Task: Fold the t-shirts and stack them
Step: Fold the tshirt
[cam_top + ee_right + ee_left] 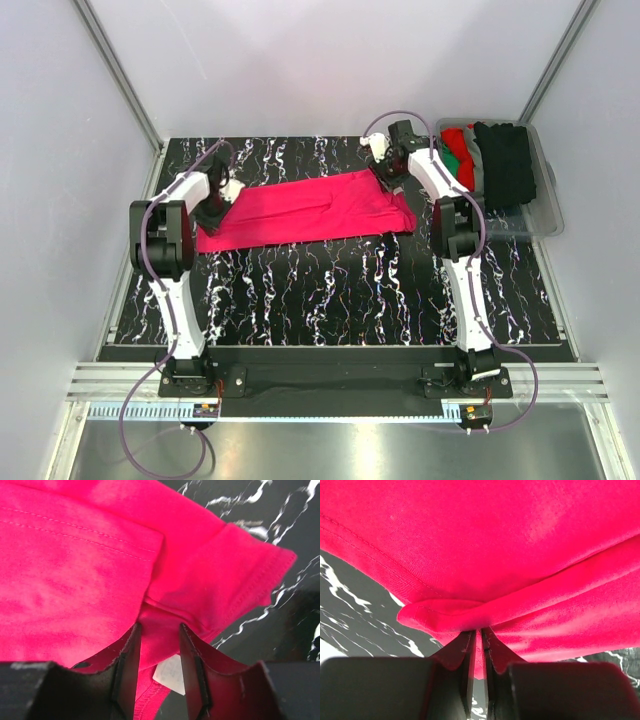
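Left gripper (477, 631): jaws pressed together, pinching a fold of the pink-red t-shirt (305, 208). Right gripper (159, 627): jaws part spread astride the collar end, clamping unclear. Shirt lies on the table between the 2 arms, long axis left-right, 1 end at each gripper

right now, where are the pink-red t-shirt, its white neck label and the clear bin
pink-red t-shirt (310, 210): top external view, middle of the cloth
white neck label (169, 674): right wrist view, patch showing between the fingers
clear bin (548, 205): top external view, its bare right wall
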Controlling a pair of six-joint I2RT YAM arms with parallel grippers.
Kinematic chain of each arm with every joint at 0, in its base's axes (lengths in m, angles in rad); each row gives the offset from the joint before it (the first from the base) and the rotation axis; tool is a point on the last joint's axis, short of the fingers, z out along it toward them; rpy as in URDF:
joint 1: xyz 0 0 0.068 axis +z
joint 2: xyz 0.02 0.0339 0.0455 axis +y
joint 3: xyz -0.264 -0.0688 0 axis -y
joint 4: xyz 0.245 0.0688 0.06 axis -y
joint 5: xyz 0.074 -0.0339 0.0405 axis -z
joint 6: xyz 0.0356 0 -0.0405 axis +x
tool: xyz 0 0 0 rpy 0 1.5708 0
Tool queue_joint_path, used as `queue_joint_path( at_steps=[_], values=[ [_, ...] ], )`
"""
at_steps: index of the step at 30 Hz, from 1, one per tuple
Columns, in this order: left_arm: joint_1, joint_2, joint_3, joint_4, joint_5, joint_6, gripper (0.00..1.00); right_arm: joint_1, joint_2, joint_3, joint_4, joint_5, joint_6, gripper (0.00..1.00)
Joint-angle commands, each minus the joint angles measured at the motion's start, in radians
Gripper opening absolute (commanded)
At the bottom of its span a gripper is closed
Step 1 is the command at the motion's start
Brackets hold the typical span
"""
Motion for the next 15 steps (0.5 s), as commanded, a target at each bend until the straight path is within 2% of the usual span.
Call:
queue_joint_path(
  at_steps=[1, 8, 15],
  values=[
    [0.007, -0.046, -0.054, -0.007, -0.015, -0.008, 0.15, 0.006, 0.036, 0.076, 0.017, 0.043, 0.011, 0.43],
    [0.001, -0.16, -0.083, -0.02, -0.015, -0.011, 0.2, 0.007, 0.079, 0.167, 0.021, 0.071, 0.005, 0.43],
    [-0.057, -0.295, -0.087, -0.036, 0.02, 0.046, 0.31, 0.007, -0.041, 0.167, 0.04, 0.08, 0.026, 0.47]
  ],
)
